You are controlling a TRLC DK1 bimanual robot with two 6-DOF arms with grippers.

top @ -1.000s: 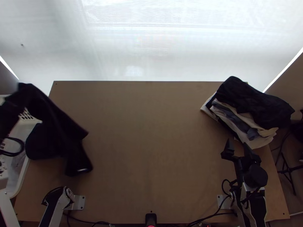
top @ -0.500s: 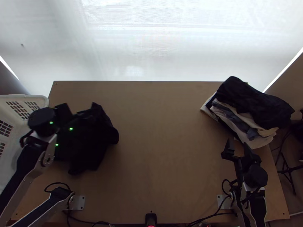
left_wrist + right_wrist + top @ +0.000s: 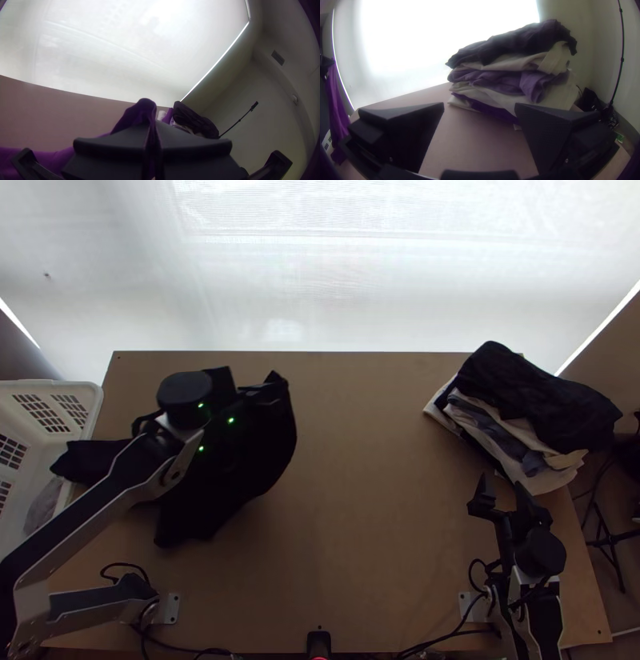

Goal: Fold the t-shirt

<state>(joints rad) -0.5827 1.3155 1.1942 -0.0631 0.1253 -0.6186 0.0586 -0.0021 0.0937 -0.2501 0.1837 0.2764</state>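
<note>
Light wooden bench, pale backlit screen behind. Black cloth t-shirt at the bench's left side, bunched and draping, one end at the white plastic basket. Left end effector closed, pinching a bit of the cloth; which part, hard to say in this dim light. Right end effector wide open, nothing in it, near the stack of mixed dark and pale garments. Progress: early, I'd say; no fold made out. Left: spreading, all folding, probably stacking.
</note>
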